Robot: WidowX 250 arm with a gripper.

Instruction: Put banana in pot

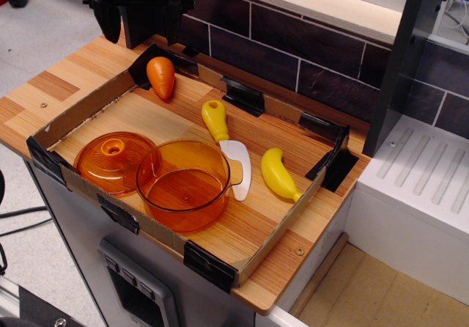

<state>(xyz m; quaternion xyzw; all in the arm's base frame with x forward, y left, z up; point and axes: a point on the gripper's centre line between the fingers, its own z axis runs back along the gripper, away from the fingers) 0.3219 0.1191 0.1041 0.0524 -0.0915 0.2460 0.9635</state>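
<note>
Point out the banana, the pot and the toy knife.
banana [278, 173]: observation.image view, middle of its yellow body.
pot [150, 195]: observation.image view, left outer wall below the rim.
toy knife [215, 120]: observation.image view, yellow handle.

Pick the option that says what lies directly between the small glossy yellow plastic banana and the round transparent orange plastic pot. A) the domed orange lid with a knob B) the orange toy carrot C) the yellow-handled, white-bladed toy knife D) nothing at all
C: the yellow-handled, white-bladed toy knife lies lengthwise between the small glossy yellow plastic banana on the right and the round transparent orange plastic pot, its blade beside the pot's tab handle.
</note>
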